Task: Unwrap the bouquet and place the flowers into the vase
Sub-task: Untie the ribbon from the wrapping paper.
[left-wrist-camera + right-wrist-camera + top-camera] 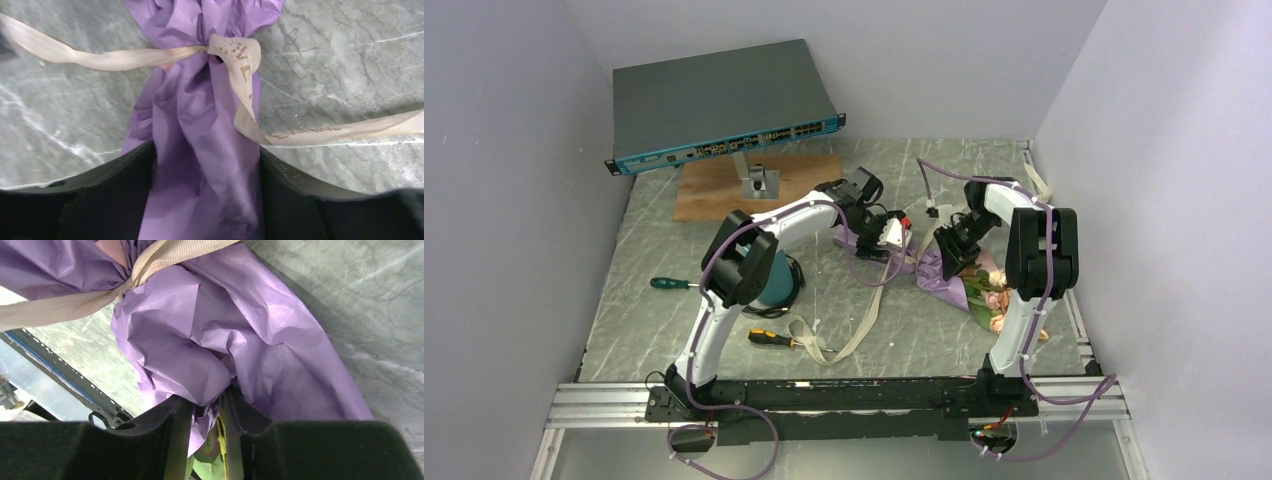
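The bouquet point(944, 272) lies on the marble table in crinkly purple paper, its flowers point(992, 298) poking out toward the right arm's base. A cream ribbon point(240, 65) is still knotted round its neck. My left gripper point(207, 155) is closing on the narrow tail of the bouquet point(200, 110), and the paper fills the whole gap between the fingers. My right gripper point(207, 400) sits at the paper's wider part point(200, 325), jaws slightly apart, with a loose fold and a green leaf point(210, 460) between them. The teal vase point(776, 285) stands half hidden behind the left arm.
A network switch point(724, 105) on a stand over a wooden board point(714, 195) fills the back left. A green screwdriver point(669, 283), a yellow-black screwdriver point(774, 338) and a black cable coil point(796, 272) lie near the vase. Loose ribbon point(864, 320) trails toward the front rail point(824, 400).
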`<state>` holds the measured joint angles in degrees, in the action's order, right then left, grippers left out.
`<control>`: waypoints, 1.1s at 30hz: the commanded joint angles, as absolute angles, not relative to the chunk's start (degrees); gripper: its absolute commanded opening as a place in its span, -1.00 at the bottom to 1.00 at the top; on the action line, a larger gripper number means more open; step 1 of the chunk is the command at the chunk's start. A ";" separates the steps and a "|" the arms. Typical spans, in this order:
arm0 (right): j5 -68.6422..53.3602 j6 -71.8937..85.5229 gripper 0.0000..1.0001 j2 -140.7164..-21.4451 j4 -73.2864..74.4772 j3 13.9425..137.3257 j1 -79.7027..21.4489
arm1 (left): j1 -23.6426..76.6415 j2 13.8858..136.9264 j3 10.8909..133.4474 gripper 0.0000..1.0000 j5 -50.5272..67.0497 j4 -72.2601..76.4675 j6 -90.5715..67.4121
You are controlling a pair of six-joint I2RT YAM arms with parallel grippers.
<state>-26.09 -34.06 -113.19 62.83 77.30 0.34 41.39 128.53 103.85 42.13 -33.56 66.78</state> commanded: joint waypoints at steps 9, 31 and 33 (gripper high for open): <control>-36.74 -21.38 0.11 -106.70 59.12 89.26 2.21 | 43.16 127.64 97.58 -0.11 41.65 -36.99 65.99; -6.00 9.06 0.41 -116.60 41.20 87.11 -4.03 | 44.74 126.52 95.18 -0.19 38.37 -33.83 64.04; -4.04 10.18 0.43 -118.70 41.74 88.77 -4.22 | 44.75 126.32 94.75 -0.19 38.17 -33.92 64.64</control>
